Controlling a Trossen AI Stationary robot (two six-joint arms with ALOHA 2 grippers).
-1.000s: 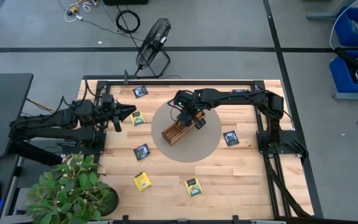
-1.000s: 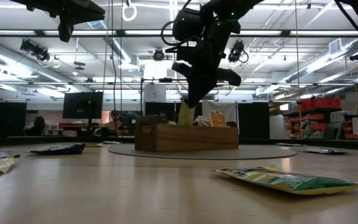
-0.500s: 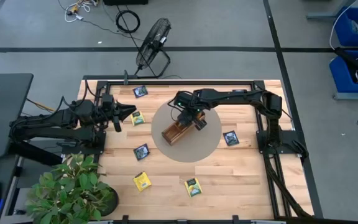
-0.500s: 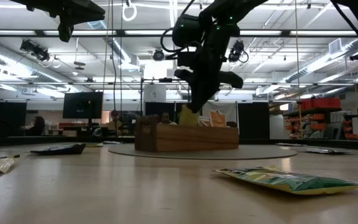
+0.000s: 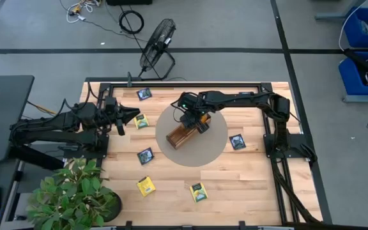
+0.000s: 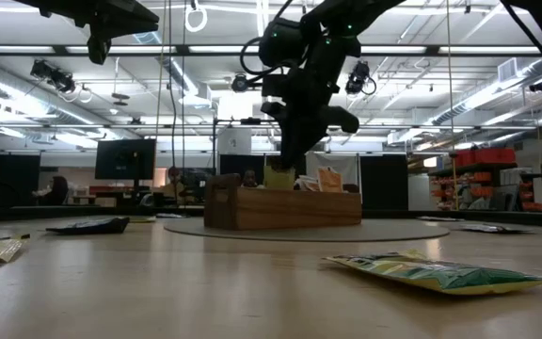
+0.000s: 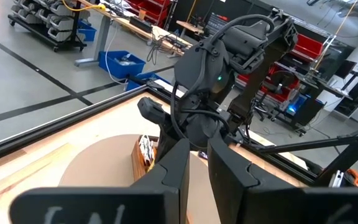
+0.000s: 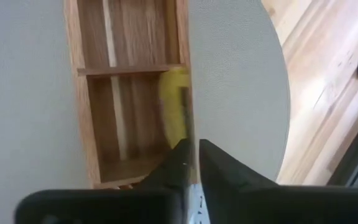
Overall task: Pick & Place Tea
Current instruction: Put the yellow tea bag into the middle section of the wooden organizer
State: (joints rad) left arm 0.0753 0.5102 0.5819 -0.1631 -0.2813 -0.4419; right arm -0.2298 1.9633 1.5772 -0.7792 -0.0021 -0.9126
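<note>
Right jaws above yellow packet (image 8: 174, 106), tray (image 8: 86, 124)

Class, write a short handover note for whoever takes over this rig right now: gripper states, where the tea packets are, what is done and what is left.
Right gripper: over the wooden tray on the round mat; a yellow packet stands in a tray compartment just beyond its nearly closed fingertips; whether it is released is unclear.
Left gripper: waiting above the table's left side, fingers near together, nothing held.
Done: some packets already stand in the tray.
Left: seven packets on the table: navy, yellow, navy, yellow, yellow-green, navy, and one under the right arm.
</note>
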